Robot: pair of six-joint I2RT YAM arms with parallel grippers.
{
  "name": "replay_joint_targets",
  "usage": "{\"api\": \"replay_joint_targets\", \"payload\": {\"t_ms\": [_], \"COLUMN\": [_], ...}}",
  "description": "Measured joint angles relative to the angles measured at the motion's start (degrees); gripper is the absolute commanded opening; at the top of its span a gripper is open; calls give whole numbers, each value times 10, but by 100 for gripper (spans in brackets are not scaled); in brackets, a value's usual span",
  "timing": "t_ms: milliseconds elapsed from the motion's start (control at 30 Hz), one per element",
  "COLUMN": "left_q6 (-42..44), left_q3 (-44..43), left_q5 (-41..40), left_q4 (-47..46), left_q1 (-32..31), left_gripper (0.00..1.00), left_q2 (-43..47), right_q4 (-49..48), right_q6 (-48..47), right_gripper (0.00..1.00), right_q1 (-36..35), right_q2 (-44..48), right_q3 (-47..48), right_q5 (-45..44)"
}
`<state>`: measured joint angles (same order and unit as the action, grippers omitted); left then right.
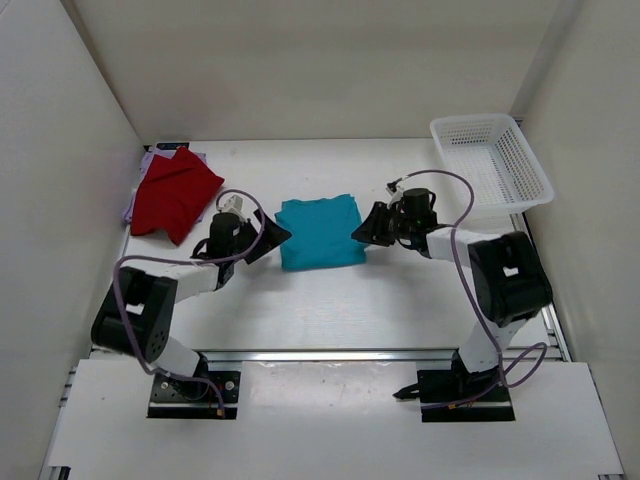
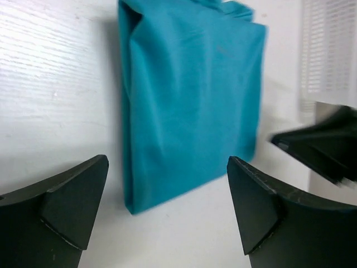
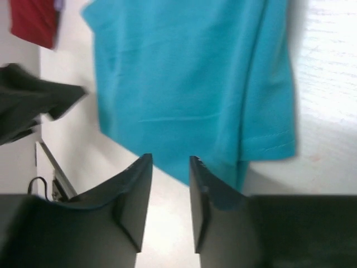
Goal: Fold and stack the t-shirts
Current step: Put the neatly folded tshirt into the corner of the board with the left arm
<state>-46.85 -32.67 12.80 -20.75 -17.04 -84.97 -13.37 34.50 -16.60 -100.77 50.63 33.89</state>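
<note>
The teal t-shirt (image 1: 318,232) lies folded into a rectangle in the middle of the table, also shown in the left wrist view (image 2: 189,100) and the right wrist view (image 3: 195,84). The red t-shirt (image 1: 175,195) lies folded at the far left on top of the lavender t-shirt (image 1: 150,160), of which only an edge shows. My left gripper (image 2: 167,190) stands wide open just off the teal shirt's left edge, holding nothing. My right gripper (image 3: 170,159) is at the shirt's right edge with its jaws a narrow gap apart and bare table showing between them.
A white lattice basket (image 1: 490,160) stands at the back right corner. White walls close in the table on the left, back and right. The right gripper (image 2: 323,145) shows across the teal shirt in the left wrist view.
</note>
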Motion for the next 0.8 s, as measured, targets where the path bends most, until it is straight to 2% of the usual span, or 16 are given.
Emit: {"api": "replay_joint_targets", "payload": {"t_ms": [200, 267, 300, 367, 400, 433, 467, 500, 533, 633, 800], "left_q6": [12, 14, 16, 16, 15, 10, 9, 0, 0, 3, 14], "left_q3": [-83, -115, -129, -156, -170, -183, -201, -228, -247, -365, -553], "left_q5": [0, 0, -1, -1, 2, 6, 8, 26, 29, 35, 59], "left_q4": [3, -2, -4, -9, -13, -16, -12, -24, -1, 50, 157], "left_q1": [-2, -6, -9, -16, -21, -24, -28, -33, -36, -47, -49], "left_gripper": [96, 91, 85, 64, 46, 33, 13, 13, 7, 0, 0], "left_q2": [-132, -164, -178, -207, -226, -242, -262, -294, -302, -361, -408], "right_q4": [-15, -15, -17, -17, -17, -18, -19, -21, -26, -49, -66], "right_q6": [2, 1, 0, 1, 1, 2, 3, 5, 8, 21, 39], "right_gripper": [36, 35, 35, 34, 34, 33, 32, 32, 32, 31, 31], "right_q1": [-8, -11, -11, -13, -13, -13, -12, -12, -12, -13, -7], "right_q2": [96, 118, 130, 153, 163, 175, 183, 196, 201, 239, 288], "right_q3": [-46, -57, -65, -83, -91, -100, -106, -115, -120, -167, -257], "right_q5": [-4, -5, -4, -5, -4, -4, -3, 0, 3, 13, 24]}}
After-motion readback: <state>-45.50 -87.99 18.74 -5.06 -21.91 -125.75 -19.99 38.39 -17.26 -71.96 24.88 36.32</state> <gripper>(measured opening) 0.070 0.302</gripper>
